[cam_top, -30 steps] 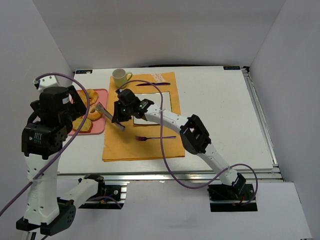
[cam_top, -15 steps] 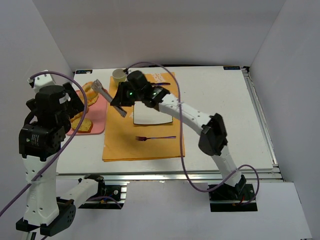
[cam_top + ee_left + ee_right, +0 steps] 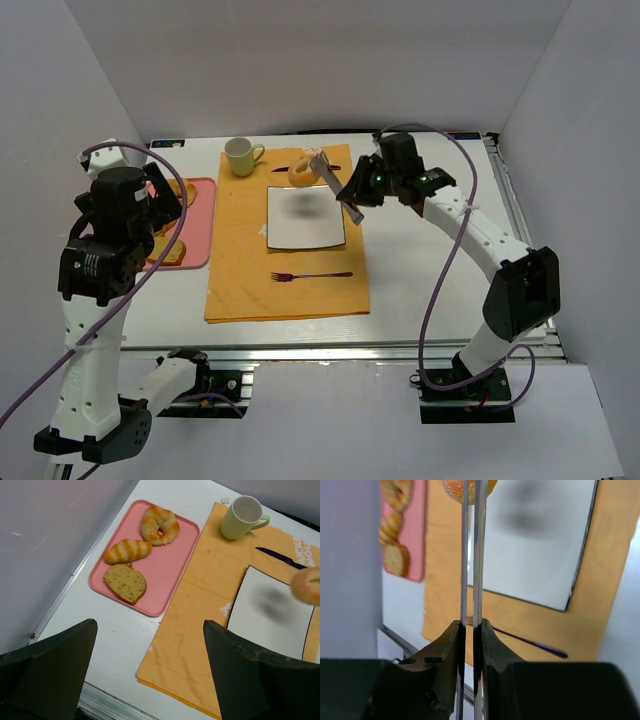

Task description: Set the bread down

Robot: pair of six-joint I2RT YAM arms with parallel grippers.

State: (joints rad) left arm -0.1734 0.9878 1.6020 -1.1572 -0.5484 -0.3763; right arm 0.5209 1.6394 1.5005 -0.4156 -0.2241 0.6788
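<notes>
the bread now hangs above the far edge of the plate (shadow on the white), carried off the pink tray. the right jaws stay clamped on the tongs pinching it; the left jaws gape empty. lowering and release look like all that's left.
</notes>
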